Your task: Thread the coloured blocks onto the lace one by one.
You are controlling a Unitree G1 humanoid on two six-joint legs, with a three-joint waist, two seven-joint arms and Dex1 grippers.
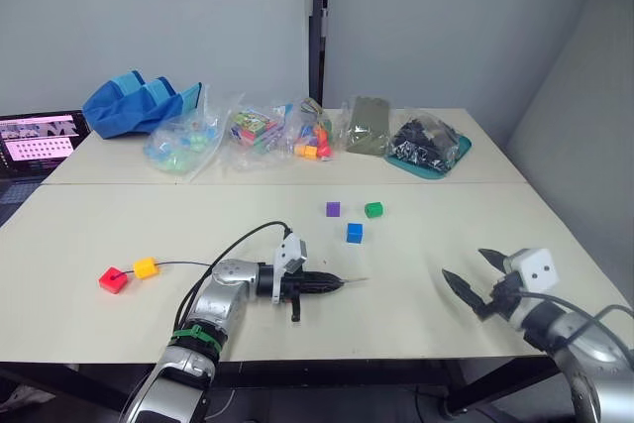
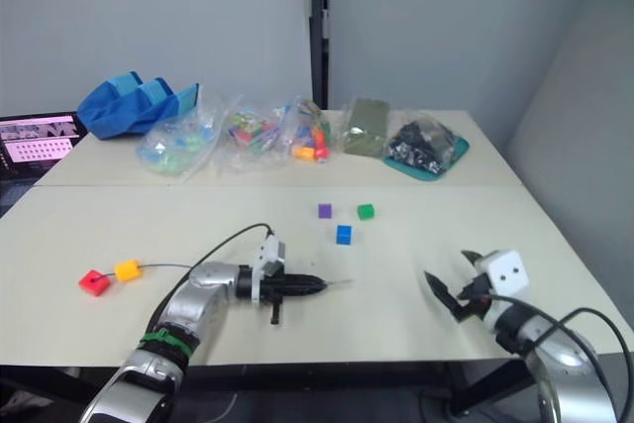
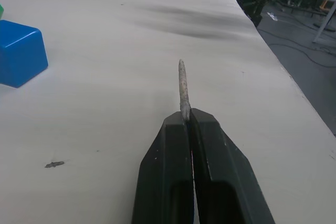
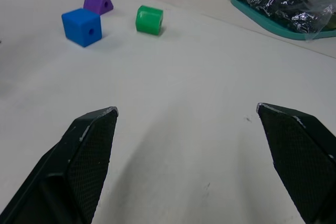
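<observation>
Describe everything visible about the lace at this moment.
The lace is a very thin dark cord ending in a stiff, pale, rough-looking tip. The left hand is shut on it just behind that tip, which pokes out level over the table, pointing toward the robot's right. The cord trails back along the tabletop to the orange-yellow block, which sits against the red block; whether it runs through both cannot be told.

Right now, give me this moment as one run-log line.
left gripper: shut on lace tip | right gripper: open, empty | red, yellow blocks: on lace | blue, purple, green: loose
</observation>
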